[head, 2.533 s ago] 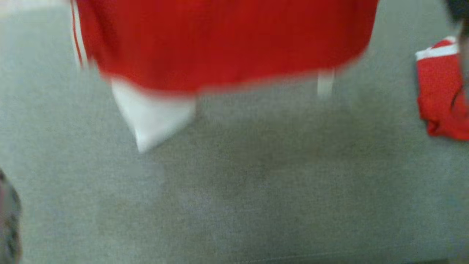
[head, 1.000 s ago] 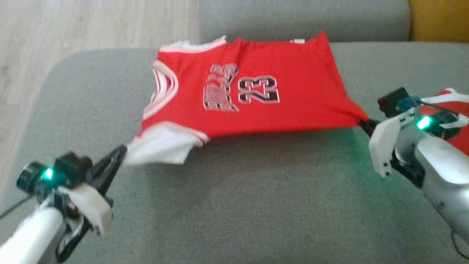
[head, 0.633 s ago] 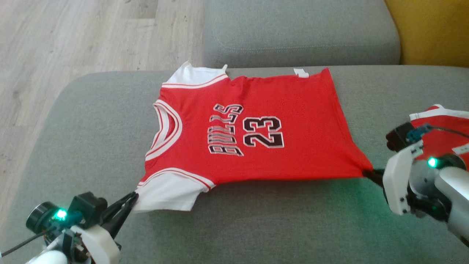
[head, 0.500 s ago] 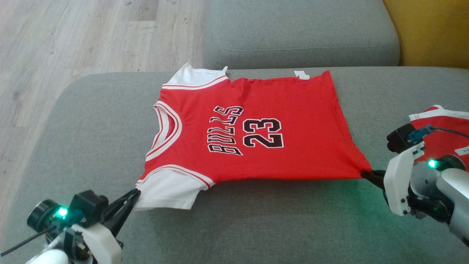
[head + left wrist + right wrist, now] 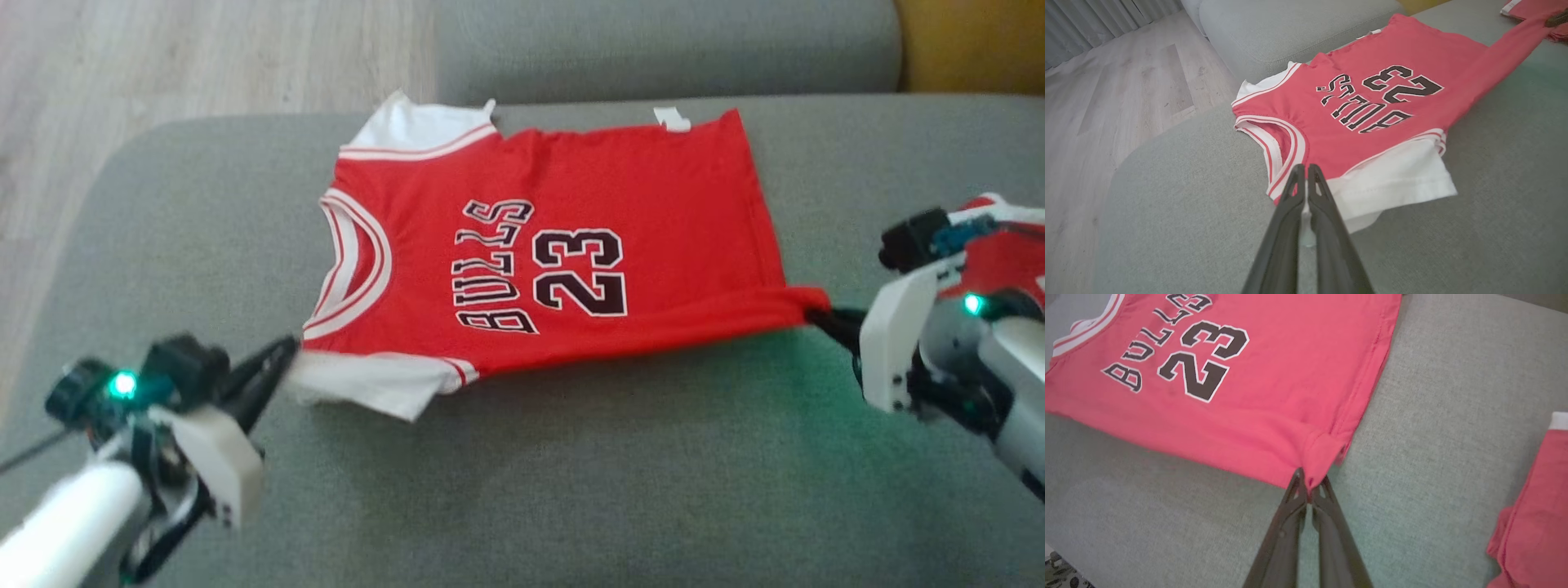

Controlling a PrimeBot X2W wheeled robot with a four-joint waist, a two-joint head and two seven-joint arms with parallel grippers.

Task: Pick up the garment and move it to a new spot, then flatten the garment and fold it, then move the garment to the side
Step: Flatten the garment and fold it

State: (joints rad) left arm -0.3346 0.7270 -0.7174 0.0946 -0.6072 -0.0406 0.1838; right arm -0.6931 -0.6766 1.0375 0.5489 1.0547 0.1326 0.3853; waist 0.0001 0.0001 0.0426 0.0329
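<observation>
The garment [image 5: 563,245] is a red jersey with white sleeves and "BULLS 23" in black, spread face up on the grey sofa seat [image 5: 571,474], neck toward the left. My left gripper [image 5: 287,349] is shut on its near white sleeve [image 5: 1392,183], pinching the cloth at the fingertips [image 5: 1296,179]. My right gripper [image 5: 812,313] is shut on the near hem corner [image 5: 1316,457]. The near edge is lifted off the seat and stretched between the two grippers; the far half lies on the cushion.
A second red garment [image 5: 1000,245] lies at the right, behind my right wrist, also in the right wrist view [image 5: 1535,510]. A grey back cushion [image 5: 661,41] runs along the far side. Wooden floor [image 5: 163,57] lies beyond the sofa's left end.
The jersey came down from hanging in front of the camera to lie on the seat. In the last half second both grippers lifted its near edge and carried it slightly toward the far side.
</observation>
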